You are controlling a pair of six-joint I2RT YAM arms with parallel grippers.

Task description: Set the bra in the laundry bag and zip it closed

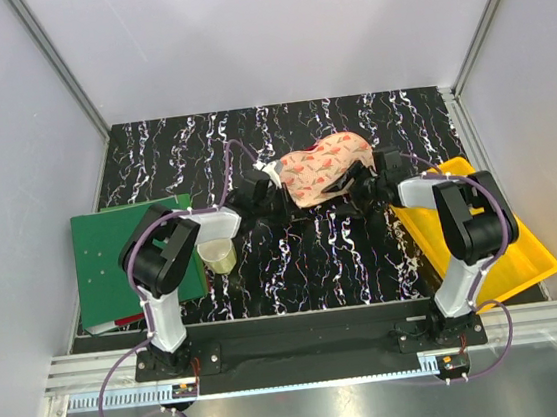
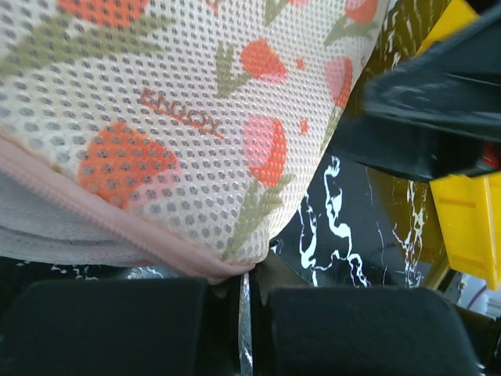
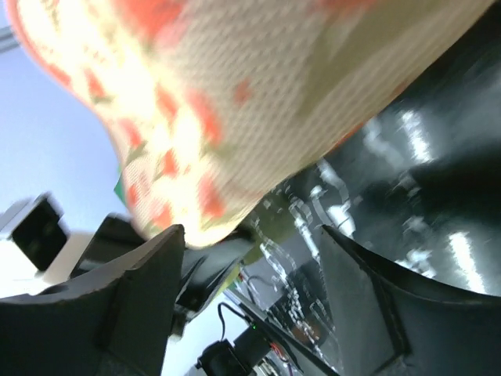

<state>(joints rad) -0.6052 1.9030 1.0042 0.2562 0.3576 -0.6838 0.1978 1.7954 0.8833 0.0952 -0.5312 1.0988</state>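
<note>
The laundry bag [image 1: 326, 168], peach mesh with red flower marks, is lifted at the table's middle, between both arms. My left gripper [image 1: 273, 177] is at its left end. In the left wrist view the fingers are shut [image 2: 249, 286], pinching the bag's pink zip rim [image 2: 117, 223], and the printed mesh [image 2: 180, 117] fills the frame above. My right gripper [image 1: 367, 173] is at the bag's right end. In the right wrist view its jaws stand wide open [image 3: 250, 243], and the bag [image 3: 235, 102] hangs just above them, untouched. A dark red bit of the bra shows at the bag's upper edge.
A yellow tray [image 1: 505, 253] sits at the right by the right arm's base and also shows in the left wrist view [image 2: 470, 227]. A green board [image 1: 113, 257] lies at the left. A pale translucent cup [image 1: 217, 255] stands beside it, under the left arm.
</note>
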